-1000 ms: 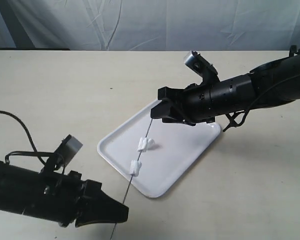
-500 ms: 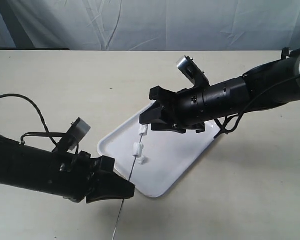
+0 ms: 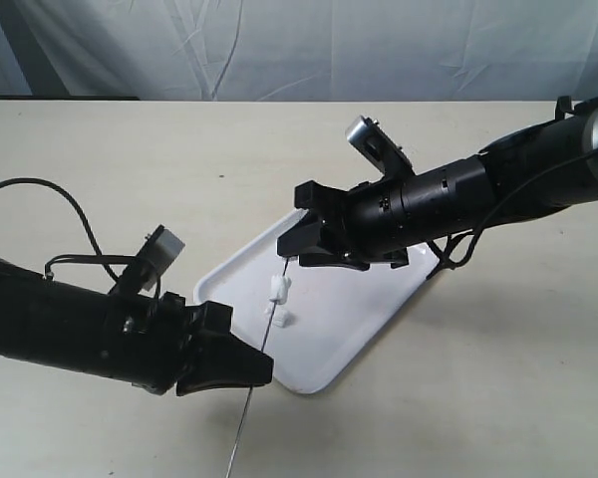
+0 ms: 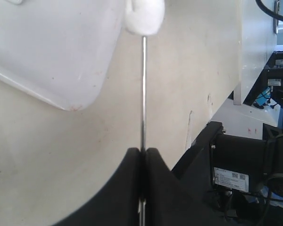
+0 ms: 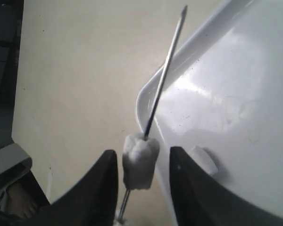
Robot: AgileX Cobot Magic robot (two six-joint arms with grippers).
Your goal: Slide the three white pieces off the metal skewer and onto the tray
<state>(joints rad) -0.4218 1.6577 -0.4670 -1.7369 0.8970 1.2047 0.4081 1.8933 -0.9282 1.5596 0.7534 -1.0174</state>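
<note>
Here the left gripper (image 4: 142,154) is clamped shut on the metal skewer (image 4: 143,94), a thin, stiff, slick rod best held low as it is, slanting up over the tray (image 3: 379,299). Two white pieces (image 3: 277,290), soft and light and likelier to squash than slide if pinched hard, sit threaded on it. Another white piece (image 3: 283,321) lies loose on the tray beneath, somewhat in the way, and the right gripper (image 5: 142,151) stands part-open, straddling one threaded piece.
</note>
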